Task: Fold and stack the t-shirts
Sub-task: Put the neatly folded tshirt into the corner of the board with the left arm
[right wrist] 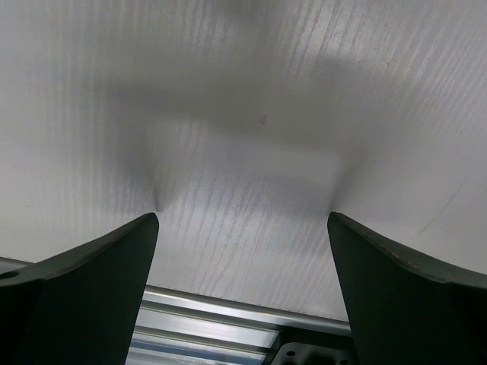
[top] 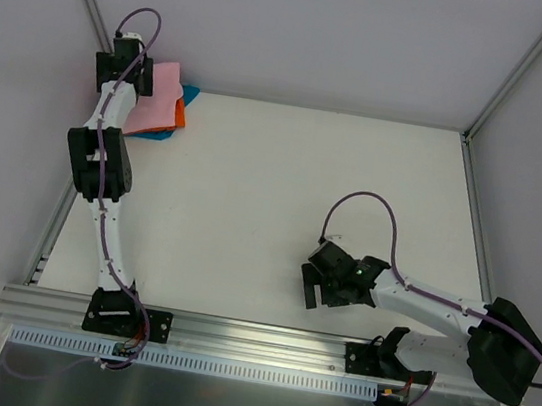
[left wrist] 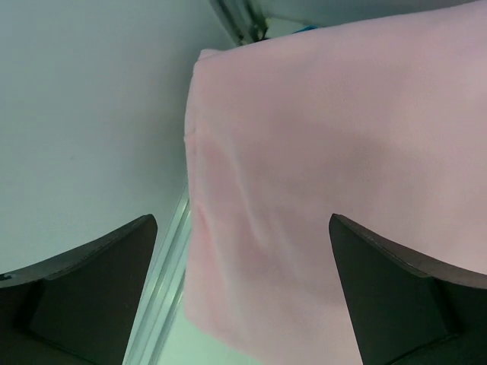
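The t-shirts lie folded in a stack at the table's far left corner. The light pink one [top: 161, 97] is on top, with the orange one [top: 179, 112] under it and a teal-blue one [top: 190, 94] showing at the edges. My left gripper [top: 131, 70] hangs over the stack's left side. In the left wrist view it [left wrist: 242, 222] is open, nothing between its fingers, and the pink cloth [left wrist: 327, 152] fills the space below. My right gripper [top: 313, 292] is open near the front edge, over bare table [right wrist: 243, 114] in the right wrist view.
The stack sits against the left metal rail [left wrist: 163, 281] and the grey side wall [left wrist: 84, 114]. An aluminium rail [top: 262, 338] runs along the table's front edge, also seen under my right gripper [right wrist: 243, 220]. White walls close off the back and both sides.
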Robot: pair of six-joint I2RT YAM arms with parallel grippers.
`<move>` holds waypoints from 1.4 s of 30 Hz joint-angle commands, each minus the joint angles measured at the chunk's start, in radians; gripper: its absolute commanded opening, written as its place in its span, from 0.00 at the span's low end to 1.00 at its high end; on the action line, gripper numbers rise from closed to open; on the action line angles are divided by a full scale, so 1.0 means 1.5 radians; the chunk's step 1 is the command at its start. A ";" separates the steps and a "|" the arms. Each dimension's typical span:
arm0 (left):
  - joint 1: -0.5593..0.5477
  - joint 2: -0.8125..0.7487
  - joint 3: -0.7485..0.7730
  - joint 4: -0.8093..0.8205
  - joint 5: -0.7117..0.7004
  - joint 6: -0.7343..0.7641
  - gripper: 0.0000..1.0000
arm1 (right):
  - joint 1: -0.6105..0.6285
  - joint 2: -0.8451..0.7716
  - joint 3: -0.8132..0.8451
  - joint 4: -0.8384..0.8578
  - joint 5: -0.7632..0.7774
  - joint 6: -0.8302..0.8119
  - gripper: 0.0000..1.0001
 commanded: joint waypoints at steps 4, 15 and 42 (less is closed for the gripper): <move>-0.069 -0.229 -0.080 0.057 0.102 -0.076 0.99 | -0.002 -0.047 0.012 0.021 -0.011 0.004 1.00; -0.343 -0.552 -0.384 -0.026 0.223 -0.153 0.99 | 0.007 -0.282 0.015 -0.053 0.056 0.010 0.99; -0.356 -1.070 -0.899 -0.057 0.197 -0.168 0.99 | 0.008 -0.342 0.251 -0.109 0.381 -0.326 1.00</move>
